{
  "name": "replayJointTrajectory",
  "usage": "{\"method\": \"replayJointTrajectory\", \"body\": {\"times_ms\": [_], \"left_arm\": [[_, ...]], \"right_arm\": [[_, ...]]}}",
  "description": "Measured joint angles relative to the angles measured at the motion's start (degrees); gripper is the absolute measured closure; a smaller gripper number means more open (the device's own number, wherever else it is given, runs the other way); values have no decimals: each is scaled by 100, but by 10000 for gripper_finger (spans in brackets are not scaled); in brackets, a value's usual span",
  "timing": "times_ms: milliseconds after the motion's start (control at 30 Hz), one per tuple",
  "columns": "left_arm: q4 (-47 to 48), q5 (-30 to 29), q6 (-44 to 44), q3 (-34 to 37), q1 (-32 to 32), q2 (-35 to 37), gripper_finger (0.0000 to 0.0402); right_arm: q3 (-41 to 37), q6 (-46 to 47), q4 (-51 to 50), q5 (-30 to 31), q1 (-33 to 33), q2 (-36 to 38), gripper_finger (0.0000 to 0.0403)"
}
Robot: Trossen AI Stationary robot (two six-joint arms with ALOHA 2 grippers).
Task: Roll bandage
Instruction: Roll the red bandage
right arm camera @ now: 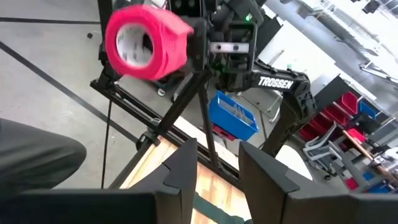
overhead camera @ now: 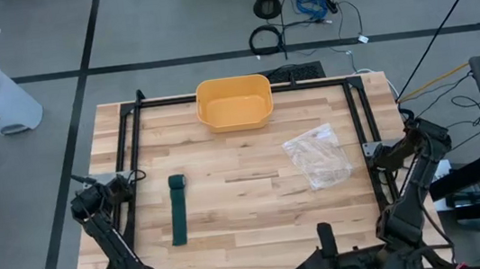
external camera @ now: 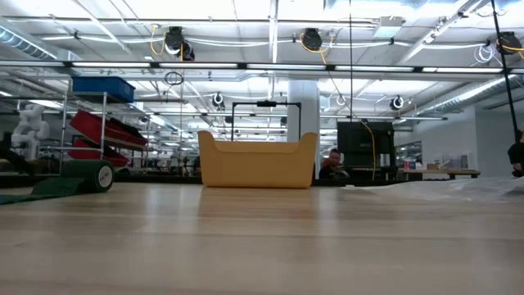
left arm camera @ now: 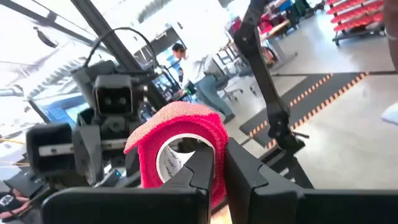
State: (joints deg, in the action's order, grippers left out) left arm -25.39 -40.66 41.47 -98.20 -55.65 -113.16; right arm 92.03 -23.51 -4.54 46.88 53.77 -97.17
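A pink bandage roll [left arm camera: 180, 149] with a white core is held in my left gripper [left arm camera: 217, 171] in the air at the table's near edge. It also shows in the right wrist view [right arm camera: 146, 43], out in front of my right gripper [right arm camera: 217, 165], which is open and empty. A dark green bandage [overhead camera: 178, 212] lies flat on the table's left part as a strip, its rolled far end [external camera: 100, 174] resting on the wood. My left gripper holds the pink roll by its wall [left arm camera: 217, 146], which runs between the two fingers. One finger [left arm camera: 198, 171] stands in front of the hollow core and the other [left arm camera: 249, 174] outside the roll. The roll is lifted clear of the table.
A yellow bin [overhead camera: 234, 102] stands at the table's far middle. A clear plastic bag [overhead camera: 318, 155] lies on the right part. A black frame [overhead camera: 132, 138] runs along the table's sides and far edge. People show in the room beyond.
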Motion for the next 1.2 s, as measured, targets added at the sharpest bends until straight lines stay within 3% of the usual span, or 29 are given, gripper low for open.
{"method": "replayJointTrajectory", "body": {"times_ms": [267,433,833,1200], "left_arm": [[78,-21,3,-100,2,0,375],[75,-31,2,-100,1,-2,375],[237,-35,260,-100,-103,-2,375],[254,-298,250,-98,-70,-2,375]], "right_arm": [[0,171,313,-173,-6,-20,291],[4,-215,749,-1093,-3,-206,286],[4,-905,1120,-1072,-51,-398,213],[4,-459,1629,-1131,-130,-404,206]]}}
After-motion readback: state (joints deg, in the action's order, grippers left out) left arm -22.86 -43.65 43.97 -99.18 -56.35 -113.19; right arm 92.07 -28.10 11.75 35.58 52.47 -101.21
